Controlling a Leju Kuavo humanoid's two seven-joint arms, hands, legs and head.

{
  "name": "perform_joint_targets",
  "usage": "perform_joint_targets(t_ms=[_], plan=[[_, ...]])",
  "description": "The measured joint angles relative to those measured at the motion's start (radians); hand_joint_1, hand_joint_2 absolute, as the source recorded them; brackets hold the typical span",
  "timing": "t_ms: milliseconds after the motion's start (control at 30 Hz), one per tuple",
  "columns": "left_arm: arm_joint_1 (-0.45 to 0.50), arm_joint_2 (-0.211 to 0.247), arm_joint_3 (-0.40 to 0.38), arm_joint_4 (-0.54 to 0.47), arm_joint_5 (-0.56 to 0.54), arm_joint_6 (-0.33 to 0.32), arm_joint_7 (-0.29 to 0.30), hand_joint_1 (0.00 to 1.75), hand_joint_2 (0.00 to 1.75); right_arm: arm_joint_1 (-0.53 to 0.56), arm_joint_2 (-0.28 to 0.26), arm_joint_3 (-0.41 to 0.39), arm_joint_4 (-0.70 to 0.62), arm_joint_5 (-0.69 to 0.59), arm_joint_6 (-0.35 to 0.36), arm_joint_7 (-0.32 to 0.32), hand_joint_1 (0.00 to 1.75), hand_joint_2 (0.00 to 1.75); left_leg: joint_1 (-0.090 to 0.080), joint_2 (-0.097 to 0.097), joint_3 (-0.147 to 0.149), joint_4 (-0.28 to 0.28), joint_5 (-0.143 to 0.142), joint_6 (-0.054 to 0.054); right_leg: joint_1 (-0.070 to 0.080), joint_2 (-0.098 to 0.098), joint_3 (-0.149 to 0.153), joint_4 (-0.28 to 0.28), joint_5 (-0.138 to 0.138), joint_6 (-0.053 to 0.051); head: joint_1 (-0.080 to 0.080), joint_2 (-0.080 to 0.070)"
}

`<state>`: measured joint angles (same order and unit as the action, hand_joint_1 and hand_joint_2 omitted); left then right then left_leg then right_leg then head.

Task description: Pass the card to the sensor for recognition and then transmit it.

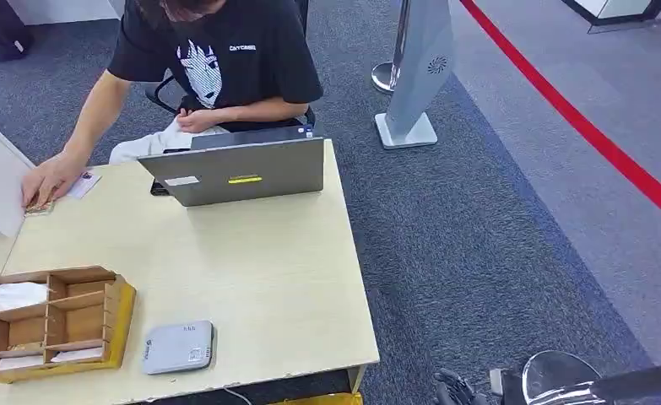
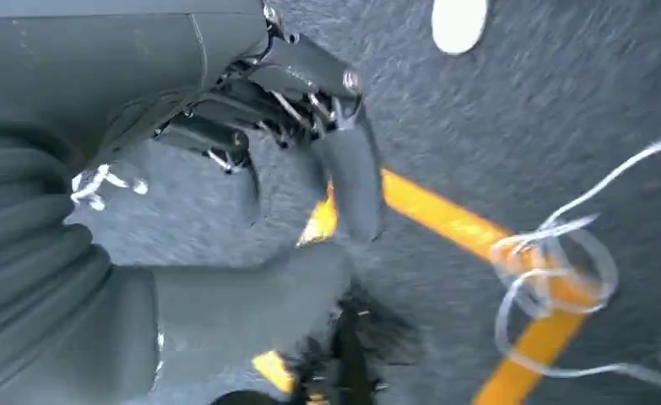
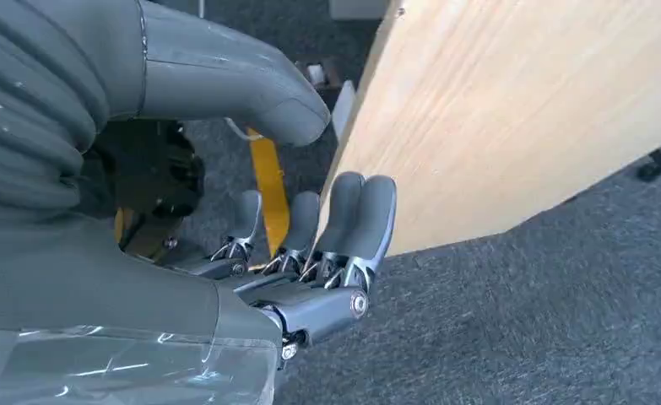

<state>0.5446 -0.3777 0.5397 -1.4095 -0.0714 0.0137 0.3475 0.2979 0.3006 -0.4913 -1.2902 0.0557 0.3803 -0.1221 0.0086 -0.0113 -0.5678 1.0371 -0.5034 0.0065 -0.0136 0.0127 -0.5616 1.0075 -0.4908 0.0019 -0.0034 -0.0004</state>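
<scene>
Here, item by item:

- One table (image 1: 259,278), pale wood top, directly ahead of me; its underside shows in my right wrist view.
- One person (image 1: 213,59) in a black printed T-shirt, seated at the far side of the table, one hand (image 1: 50,179) flat on the far left corner of the top.
- One white floor stand (image 1: 415,76) on the grey carpet, beyond the table's right side.
- One red barrier belt (image 1: 580,122), running diagonally above the carpet on the right.
- One grey laptop (image 1: 238,169), open, its lid back facing me, at the far edge.
- One wooden organiser (image 1: 56,325) with several compartments, near left; white slips lie in three of them.
- One grey sensor (image 1: 178,347), flat, at the near edge just beside the organiser.
- One card (image 1: 83,184), pale, lying on the table touching the person's hand, well apart from the sensor.
- My right hand (image 3: 310,253), one: hanging low beside the table's edge, fingers bent, two of them close together, holding nothing.
- My left hand (image 2: 284,110), one: hanging above the carpet and a yellow floor stripe (image 2: 445,219), fingers loosely spread, nothing in it.
</scene>
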Motion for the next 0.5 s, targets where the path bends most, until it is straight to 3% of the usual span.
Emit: perform_joint_targets(t_ms=[100,233,433,500], plan=[[-0.001,0.0,-0.044,0.031,-0.234,-0.143,-0.028,0.0,1.75,0.0,0.0,0.002,-0.005,0.038,0.024,0.024,0.0,1.75,0.0,0.0,0.0,0.0,0.0,0.0,0.0,-0.001,0.0,0.0,0.0,0.0,0.0,0.0],[-0.019,0.001,-0.046,0.071,-0.538,-0.301,-0.085,0.0,1.75,0.0,-0.002,0.017,-0.009,0.059,0.053,0.057,0.0,1.75,0.0,0.0,0.0,0.0,0.0,0.0,0.0,0.0,0.0,0.0,0.0,0.0,0.0,0.0],[-0.054,0.002,0.012,0.118,-0.679,-0.385,-0.15,0.0,1.75,-0.001,-0.005,0.042,-0.004,0.063,0.037,0.069,0.0,1.75,0.001,0.0,0.0,0.0,0.0,0.0,0.0,-0.001,0.0,0.0,0.0,0.0,-0.001,0.0],[-0.063,0.003,0.031,0.131,-0.692,-0.401,-0.158,0.0,1.75,-0.002,-0.006,0.051,0.0,0.049,0.024,0.122,0.0,1.75,0.001,0.0,0.0,0.0,0.0,0.0,0.0,-0.001,0.0,0.0,0.0,0.0,0.0,0.0]])
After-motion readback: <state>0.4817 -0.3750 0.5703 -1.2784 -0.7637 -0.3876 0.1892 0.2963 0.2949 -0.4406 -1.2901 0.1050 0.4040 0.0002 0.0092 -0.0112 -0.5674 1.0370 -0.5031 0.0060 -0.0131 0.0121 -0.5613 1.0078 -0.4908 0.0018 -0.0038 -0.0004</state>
